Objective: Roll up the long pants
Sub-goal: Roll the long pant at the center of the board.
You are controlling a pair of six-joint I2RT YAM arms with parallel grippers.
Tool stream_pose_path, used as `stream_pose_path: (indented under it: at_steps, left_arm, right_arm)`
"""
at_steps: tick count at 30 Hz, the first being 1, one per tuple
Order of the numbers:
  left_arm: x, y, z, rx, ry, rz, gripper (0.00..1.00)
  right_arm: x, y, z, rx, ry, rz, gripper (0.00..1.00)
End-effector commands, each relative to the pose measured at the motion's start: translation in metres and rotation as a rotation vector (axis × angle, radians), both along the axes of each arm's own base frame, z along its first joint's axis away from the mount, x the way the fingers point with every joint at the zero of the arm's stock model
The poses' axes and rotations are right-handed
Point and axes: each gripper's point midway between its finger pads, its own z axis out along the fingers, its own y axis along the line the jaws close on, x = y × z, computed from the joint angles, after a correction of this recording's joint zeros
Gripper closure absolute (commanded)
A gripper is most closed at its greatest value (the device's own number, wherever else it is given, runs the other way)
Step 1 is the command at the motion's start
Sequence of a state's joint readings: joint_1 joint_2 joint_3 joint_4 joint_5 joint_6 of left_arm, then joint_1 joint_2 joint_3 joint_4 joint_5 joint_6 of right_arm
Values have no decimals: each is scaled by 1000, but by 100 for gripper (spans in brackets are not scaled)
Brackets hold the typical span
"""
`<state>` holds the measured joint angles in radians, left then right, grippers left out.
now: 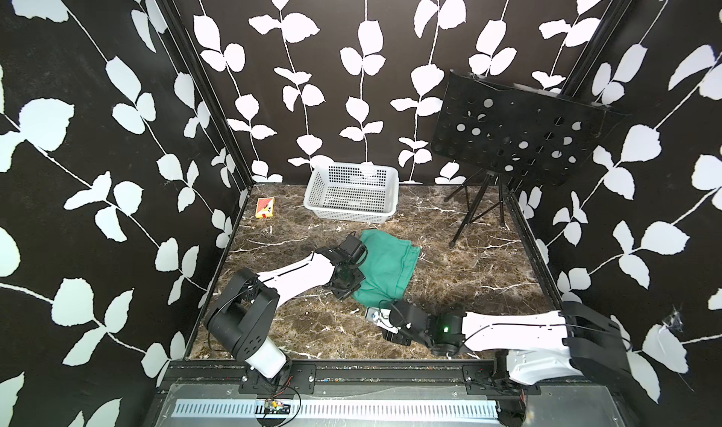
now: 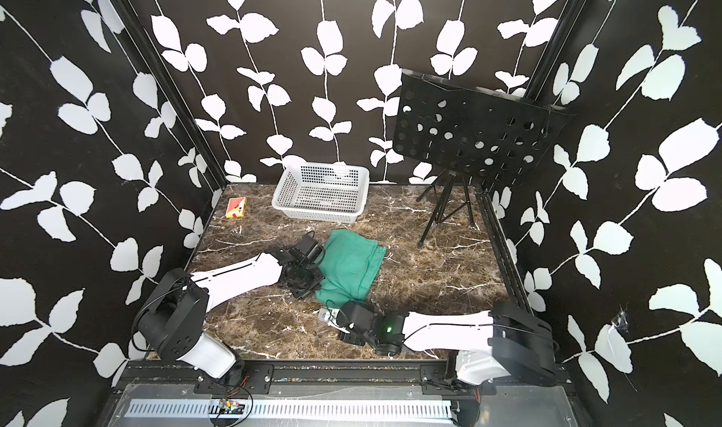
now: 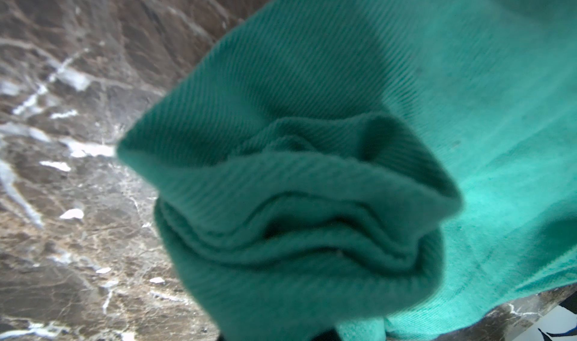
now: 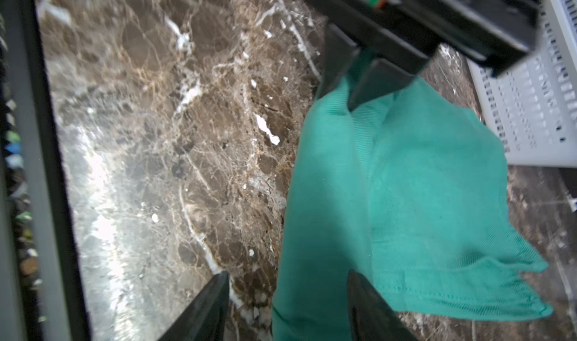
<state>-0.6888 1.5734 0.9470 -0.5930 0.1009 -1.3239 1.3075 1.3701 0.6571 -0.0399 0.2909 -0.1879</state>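
Teal-green cotton long pants [image 1: 385,266] lie as a folded, partly bundled heap in the middle of the brown marble-patterned worktop [image 1: 469,272], just nearer than the white perforated plastic basket [image 1: 351,214] that stands at the far wall. Both top views show the heap running from far to near, its right edge hemmed and loose.

The left gripper [image 4: 342,89] sits at the left edge of the heap. In the right wrist view its black fingers [image 4: 377,83] are clenched on a pinch of the cloth. The left wrist view shows bunched layers of the fabric [image 3: 312,167] close to the lens.

The right gripper [image 4: 287,277] is at the near end of the pants, low over the worktop. Its fingers [image 4: 206,308] stand spread apart and released, with the near edge of the cloth lying between their tips.

A small red and yellow card box [image 1: 265,207] lies at the far left, well apart from the pants. A black perforated music stand [image 1: 519,132] on a tripod stands at the far right.
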Motion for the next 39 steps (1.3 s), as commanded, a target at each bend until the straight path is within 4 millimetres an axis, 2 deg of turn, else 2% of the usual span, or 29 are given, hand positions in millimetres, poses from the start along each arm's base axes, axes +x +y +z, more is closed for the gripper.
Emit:
stream_pose_path:
  at_steps: [1,13,17,19,20,23,26,27,30,33,36,39]
  left_arm:
    - [-21,8,-14,24,87,5,100]
    - [-25,9,-15,21,97,0,100]
    - [-28,10,-18,13,98,17,100]
    - [-28,10,-17,5,95,22,100]
    - [-27,10,-17,4,90,21,100]
    - [-25,10,-13,-2,73,25,100]
    - [-21,11,-5,-7,38,39,100]
    - [-19,13,-3,-9,20,49,98]
    - [-12,18,10,-19,-60,80,72]
    - [-6,27,25,-20,-148,102,53]
    - [-4,34,38,-25,-220,89,42]
    - [-8,37,43,-52,-261,65,37]
  right_arm:
    - [13,6,-1,-17,-119,-14,37]
    - [52,24,-19,-75,-321,-120,36]
    - [67,24,-28,-92,-327,-171,38]
    - [72,21,-33,-106,-313,-196,44]
    - [73,20,-35,-109,-299,-203,50]
    - [71,16,-39,-104,-242,-208,76]
    - [64,9,-44,-85,-120,-221,96]
    - [61,7,-46,-72,-69,-229,100]
    - [49,8,-52,-17,99,-225,100]
    - [37,16,-53,49,281,-198,100]
    - [27,22,-50,79,436,-171,100]
    - [19,28,-44,115,584,-150,100]
